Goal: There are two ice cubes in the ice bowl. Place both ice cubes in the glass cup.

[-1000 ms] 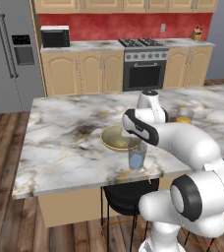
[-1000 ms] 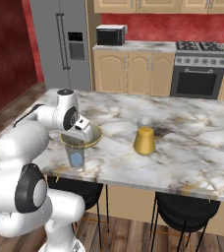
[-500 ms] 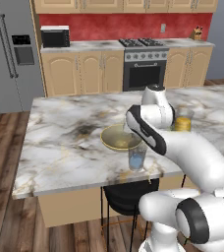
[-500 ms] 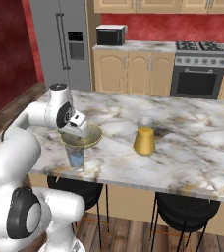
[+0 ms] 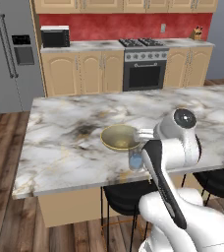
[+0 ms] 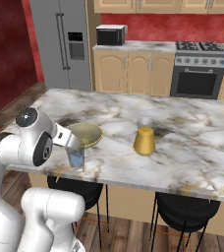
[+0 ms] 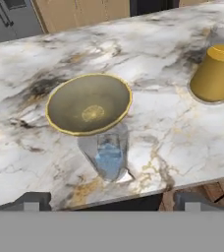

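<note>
Pale-blue translucent ice cubes (image 7: pixel 109 156) are sitting inside the small clear glass tumbler (image 7: pixel 107 153), just beside the wide yellowish-tan bowl (image 7: pixel 89 104), which is looking bare. You are hovering the gripper (image 7: pixel 109 201) spread and holding nothing; judge the task finished and simply retreat.

Two rear flanks, one close overhead.

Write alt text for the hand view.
A clear glass cup holding pale-blue ice stands near the marble counter's front edge, just in front of an empty yellow-rimmed ice bowl. A glass of orange liquid sits at the right.
</note>
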{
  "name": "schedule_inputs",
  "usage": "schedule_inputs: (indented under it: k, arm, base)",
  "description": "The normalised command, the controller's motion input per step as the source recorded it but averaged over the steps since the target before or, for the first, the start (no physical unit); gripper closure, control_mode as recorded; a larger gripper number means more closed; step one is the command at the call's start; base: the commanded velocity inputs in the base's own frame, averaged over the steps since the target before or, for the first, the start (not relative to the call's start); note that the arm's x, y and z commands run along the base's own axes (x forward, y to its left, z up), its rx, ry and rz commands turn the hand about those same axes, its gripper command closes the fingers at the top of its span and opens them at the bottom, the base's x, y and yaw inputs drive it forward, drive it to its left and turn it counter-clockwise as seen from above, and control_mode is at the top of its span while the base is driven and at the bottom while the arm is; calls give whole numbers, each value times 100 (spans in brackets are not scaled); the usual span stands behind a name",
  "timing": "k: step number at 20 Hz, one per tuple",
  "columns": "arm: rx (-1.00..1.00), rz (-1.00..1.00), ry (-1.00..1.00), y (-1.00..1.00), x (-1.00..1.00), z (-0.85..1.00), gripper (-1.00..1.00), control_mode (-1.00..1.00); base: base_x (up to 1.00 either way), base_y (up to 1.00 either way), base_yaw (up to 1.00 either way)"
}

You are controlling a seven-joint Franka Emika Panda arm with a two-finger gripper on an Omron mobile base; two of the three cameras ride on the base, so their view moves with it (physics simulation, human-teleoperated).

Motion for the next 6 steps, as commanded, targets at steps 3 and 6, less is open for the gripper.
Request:
schedule_inputs:
  k: [3,6]
  arm:
    - [-6,4,-54,0,-100,33,-100,-100]
    - [-3,4,-57,0,-100,55,-100,-100]
  base:
    - [0,0,0]
    - [0,0,0]
